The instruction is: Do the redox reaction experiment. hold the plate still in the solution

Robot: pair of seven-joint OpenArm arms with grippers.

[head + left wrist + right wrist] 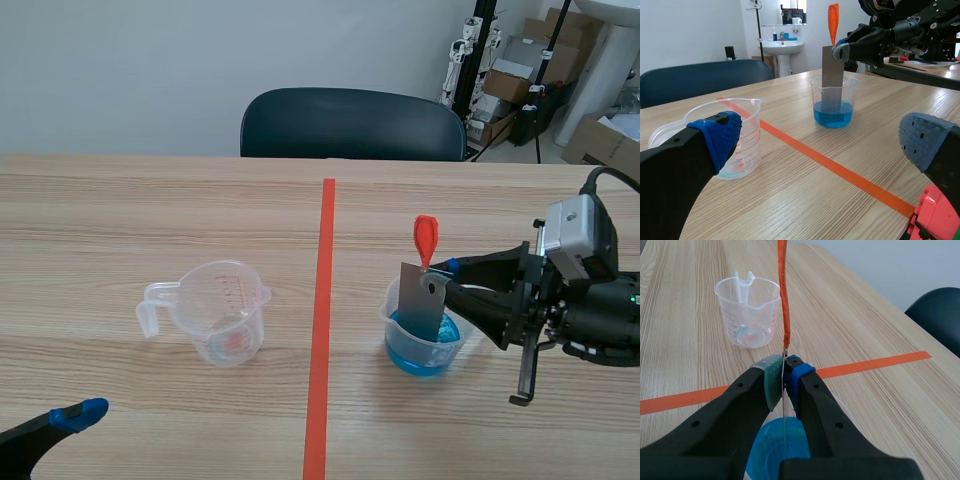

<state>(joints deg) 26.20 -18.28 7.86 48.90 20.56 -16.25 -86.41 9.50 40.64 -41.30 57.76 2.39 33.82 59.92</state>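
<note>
— The thin grey metal plate (420,300) with the orange-red tab (425,238) on top: where does it stand?
— Upright inside the clear plastic beaker of blue solution (850,92). Its lower edge is dipped in the blue liquid, and its upper part and tab rise above the beaker's rim.
— What holds it?
— The right gripper (784,372), just above the beaker's rim. Its two fingers are pressed narrowly together on the plate's upper part, one pad on each face.
— And the left gripper (822,142)?
— Well apart from the beaker, low over the wooden table (150,220), fingers spread wide with nothing between them.
— Anything else?
— A clear plastic measuring jug with a handle (225,310) stands across the orange-red tape line (322,300) from the beaker.
</note>
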